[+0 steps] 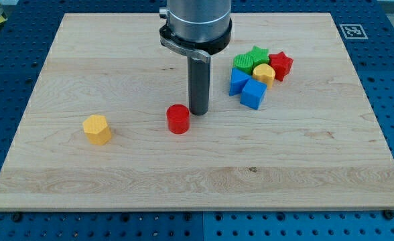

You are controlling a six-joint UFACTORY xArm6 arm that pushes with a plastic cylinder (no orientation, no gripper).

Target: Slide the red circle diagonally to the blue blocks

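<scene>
**Tip just right of the red circle, blue blocks up to the right**

The wooden board (116, 60) fills most of the frame, lying on a blue perforated surface (9, 80) that shows along every edge. A small black-and-white marker (352, 31) sits at the board's upper right corner.

The arm's grey housing (197, 23) comes down from the top centre and is cut off by the frame's upper edge. Below it the dark rod narrows to my tip (198, 112), which stands on the board near the middle. There are no jaws to open or close — the rod is a plain pusher and holds nothing.

The red circle (178, 119) lies just to the lower left of my tip, very close; whether they touch cannot be told from this angle.

In the upper right of the frame a cluster is packed together: two blue blocks (253, 94) (237, 80) at its lower left, a green star (252, 58) at the top, a yellow block (265, 72) in the middle and a red block (281, 64) on the right. The shapes of the partly hidden ones are hard to make out.

A yellow block, roughly hexagonal (97, 128), sits alone at the left — well apart from everything else.
</scene>
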